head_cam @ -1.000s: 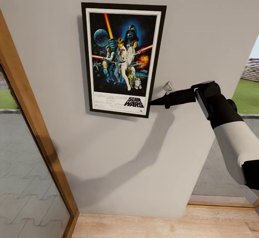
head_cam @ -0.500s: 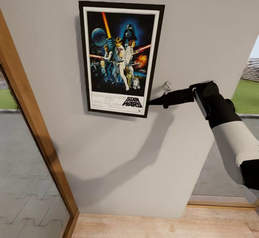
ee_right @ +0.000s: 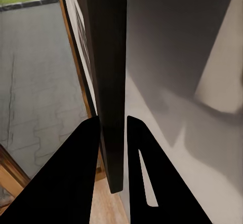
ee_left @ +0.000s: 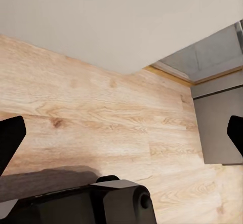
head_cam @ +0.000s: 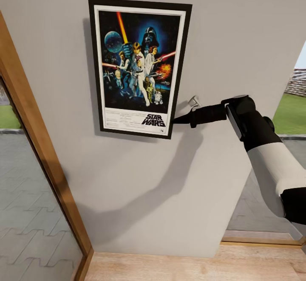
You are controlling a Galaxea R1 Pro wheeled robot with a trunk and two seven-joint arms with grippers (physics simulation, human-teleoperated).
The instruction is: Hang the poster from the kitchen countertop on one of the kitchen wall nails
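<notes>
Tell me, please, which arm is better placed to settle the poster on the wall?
Right. Its gripper already grips the poster by its lower corner, flat against the wall. The left gripper hangs open above the wooden floor.

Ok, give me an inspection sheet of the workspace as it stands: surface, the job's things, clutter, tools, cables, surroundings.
Surface: grey wall, plain; one small metal wall hook beside the poster's lower right corner.
Job's things: poster held upright against the wall, slightly tilted; whether it hangs on a nail cannot be told.
Clutter: nothing seen.
Tools: right tool shut on the poster's lower right edge, a finger on each side of the frame; left tool open, empty, pointing at the wooden floor.
Cables: nothing seen.
Surroundings: wood-framed glass door to the left, paving outside; opening to the right with grass beyond.
</notes>
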